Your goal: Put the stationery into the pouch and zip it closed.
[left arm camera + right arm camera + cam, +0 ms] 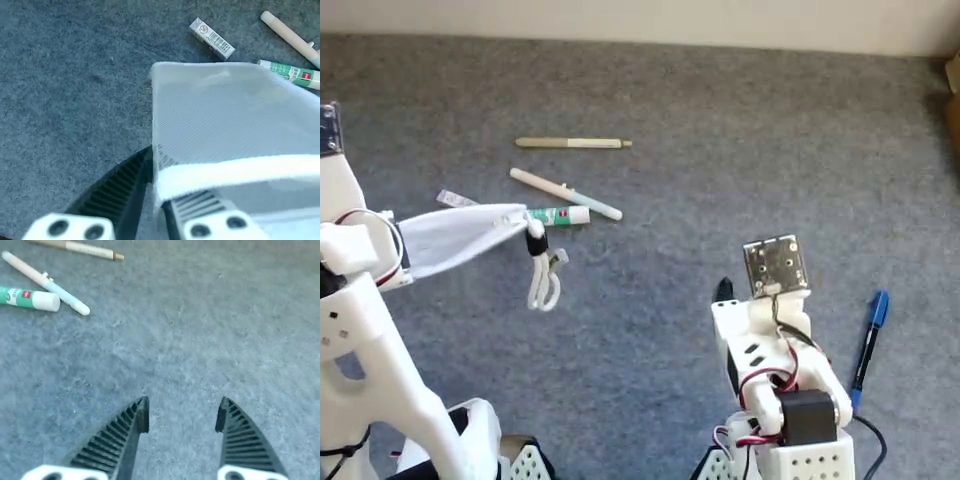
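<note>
My left gripper (156, 170) is shut on one edge of the white mesh pouch (235, 115). In the high view the pouch (460, 235) stretches from that gripper (395, 250) toward the table's middle, and its white strap (542, 280) hangs down. Beside the pouch's far end lie a green-and-white tube (560, 215), a cream and light-blue pen (565, 193) and an olive pen (572, 143). A small grey box (455, 198) sits behind the pouch. My right gripper (182, 415) hangs open over bare carpet, apart from the pens (47, 282). A blue pen (868, 345) lies right of the right arm.
Grey carpet (720, 150) covers the whole table, with open room in the middle and at the back right. A pale wall edge runs along the far side. The arm bases stand at the near edge.
</note>
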You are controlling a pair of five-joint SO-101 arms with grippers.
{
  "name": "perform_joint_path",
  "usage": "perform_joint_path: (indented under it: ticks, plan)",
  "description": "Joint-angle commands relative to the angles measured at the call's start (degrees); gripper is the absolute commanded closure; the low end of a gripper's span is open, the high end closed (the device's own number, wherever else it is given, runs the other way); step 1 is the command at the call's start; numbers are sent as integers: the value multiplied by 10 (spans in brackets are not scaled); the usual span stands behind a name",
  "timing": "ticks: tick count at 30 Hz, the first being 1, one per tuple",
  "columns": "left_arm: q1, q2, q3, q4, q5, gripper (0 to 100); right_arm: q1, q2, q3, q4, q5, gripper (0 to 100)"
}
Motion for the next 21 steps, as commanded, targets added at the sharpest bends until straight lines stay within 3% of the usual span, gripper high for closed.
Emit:
perform_joint_path:
  ticks: [1,15,21]
  plan:
    - [12,-1,-44,4,8,993,7,10,-39,-10,4,789]
    - [7,-1,6,4,4,993,8,15,-41,-10,7,789]
    - [7,-1,36,1,3,993,46,16,-44,-10,8,789]
